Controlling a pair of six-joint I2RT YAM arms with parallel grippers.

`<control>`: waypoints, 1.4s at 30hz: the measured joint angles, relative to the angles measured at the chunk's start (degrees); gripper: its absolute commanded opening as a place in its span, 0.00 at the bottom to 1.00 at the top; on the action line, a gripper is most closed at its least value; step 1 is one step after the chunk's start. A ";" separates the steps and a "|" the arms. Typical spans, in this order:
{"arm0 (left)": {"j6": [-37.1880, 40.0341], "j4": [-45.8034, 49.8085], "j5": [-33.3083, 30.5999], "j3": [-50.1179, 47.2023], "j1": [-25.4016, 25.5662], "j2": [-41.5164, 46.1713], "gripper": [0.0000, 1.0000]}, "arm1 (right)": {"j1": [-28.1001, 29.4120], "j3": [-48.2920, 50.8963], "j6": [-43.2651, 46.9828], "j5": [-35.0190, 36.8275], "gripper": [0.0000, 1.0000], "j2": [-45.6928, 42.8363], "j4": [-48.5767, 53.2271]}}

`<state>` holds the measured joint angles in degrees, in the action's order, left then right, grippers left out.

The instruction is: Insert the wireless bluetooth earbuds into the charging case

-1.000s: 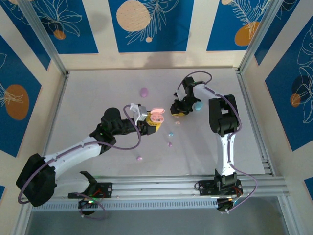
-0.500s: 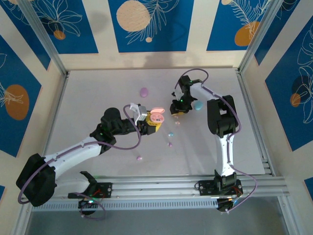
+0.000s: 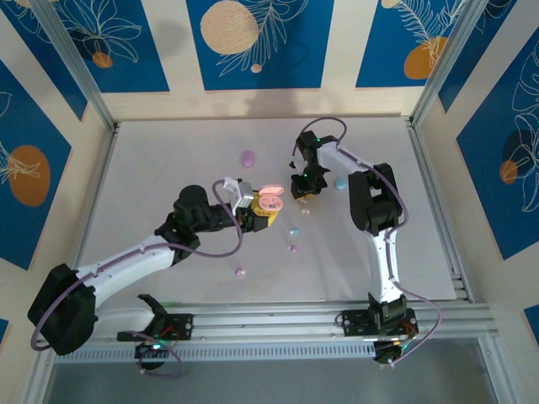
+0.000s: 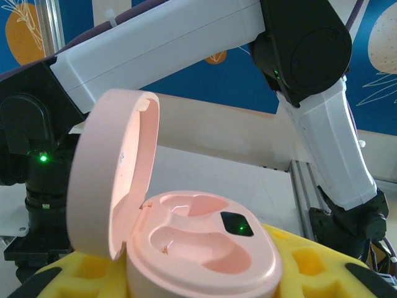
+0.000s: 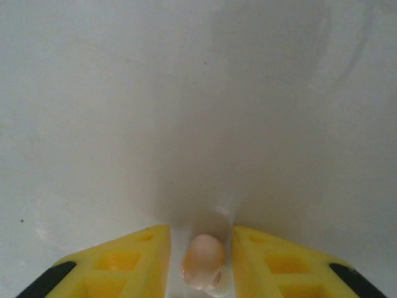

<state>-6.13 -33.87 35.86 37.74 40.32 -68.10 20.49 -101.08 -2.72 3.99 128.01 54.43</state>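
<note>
Straddling tiny pale-pink bead-like earbud (image 5: 203, 256), resting on white tabletop (image 5: 186, 93), with right gripper (image 5: 200, 239); jaws narrowly parted, not pinching. Likely feather-light, hard, smooth, rounded; prone to squirting or rolling away. Best pinched across widest middle, gently, squarely. Clamped in left gripper (image 3: 264, 214): glossy pink oval charging case (image 4: 205, 242), lid hinged upright, both wells apparently vacant.

R wrist view: the pink earbud (image 5: 203, 257) is cut off at its btm by the frame edge, as are the yellow pads (image 5: 124, 264) of the right gripper (image 5: 200, 231). L wrist view: the pink case (image 4: 198, 239) is clipped at the btm (base not seen). From above, the loose earbuds (image 3: 295, 231) are too small for shape to be told; the blue case (image 3: 340, 183) is fully in view beside the right arm (image 3: 383, 244).
</note>
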 measured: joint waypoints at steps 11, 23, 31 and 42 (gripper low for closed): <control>0.00 0.00 0.00 0.00 0.00 0.00 0.25 | 0.17 -0.83 0.22 0.81 0.27 0.28 0.87; 0.00 0.00 0.00 0.00 0.00 0.00 0.25 | 0.28 -1.81 0.13 1.44 0.27 1.22 2.01; 0.00 0.02 0.00 0.00 0.00 0.00 0.25 | 0.66 -1.99 0.09 1.90 0.29 1.22 2.25; 0.00 0.02 0.00 0.00 0.00 0.00 0.25 | 0.87 -1.99 -0.46 2.36 0.28 1.22 2.43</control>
<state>-6.13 -33.85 35.86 37.74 40.32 -68.10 21.37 -103.07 -3.18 6.35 129.23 56.86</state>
